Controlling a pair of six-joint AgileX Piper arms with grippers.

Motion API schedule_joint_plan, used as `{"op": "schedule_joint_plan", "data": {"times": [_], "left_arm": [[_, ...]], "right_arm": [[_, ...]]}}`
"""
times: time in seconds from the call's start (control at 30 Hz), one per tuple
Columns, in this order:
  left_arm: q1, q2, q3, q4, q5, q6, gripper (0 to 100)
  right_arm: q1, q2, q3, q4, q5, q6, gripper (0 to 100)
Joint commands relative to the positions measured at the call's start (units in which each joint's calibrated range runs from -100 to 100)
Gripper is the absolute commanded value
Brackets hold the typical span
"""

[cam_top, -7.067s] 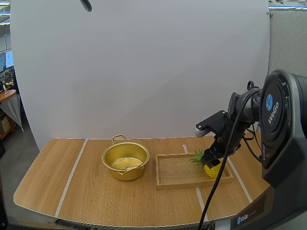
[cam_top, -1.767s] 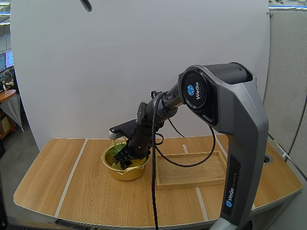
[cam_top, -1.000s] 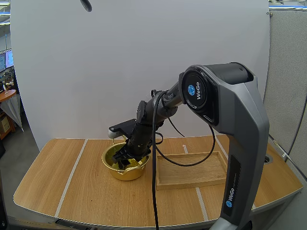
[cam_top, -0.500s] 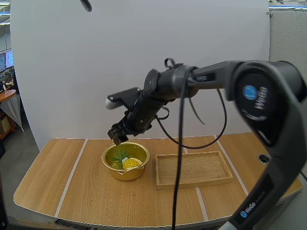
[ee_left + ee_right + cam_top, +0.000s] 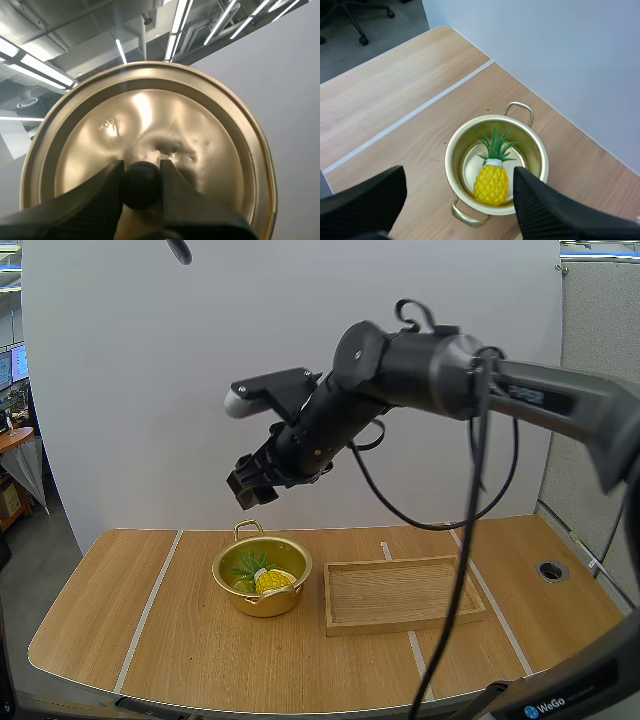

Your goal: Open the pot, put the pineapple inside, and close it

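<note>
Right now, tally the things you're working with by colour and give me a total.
Gold: 2, the pot and the lid.
Yellow with green leaves: 1, the pineapple.
Wood brown: 1, the tray.
Total: 4.

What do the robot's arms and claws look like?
The right arm is rounded, dark grey and black, with a blue-and-white WeGo mark near its base. The right gripper and the left gripper each have two thick black fingers.
</note>
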Motion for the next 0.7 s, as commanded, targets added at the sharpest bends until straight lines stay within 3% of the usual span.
{"op": "schedule_joint_plan", "data": {"times": [0.0, 0.2, 0.67], "left_arm": [[-0.24, -0.13, -0.3, 0.5, -1.93, -0.34, 0], [-0.24, -0.13, -0.3, 0.5, -1.93, -0.34, 0], [-0.24, -0.13, -0.3, 0.5, -1.93, -0.34, 0]], "right_arm": [[-0.04, -5.17, 0.1, -1.0, 4.14, 1.32, 100], [-0.04, -12.61, 0.56, -2.17, 7.97, 3.14, 100], [-0.04, -30.31, 14.75, -4.77, 7.97, 4.3, 100]]}}
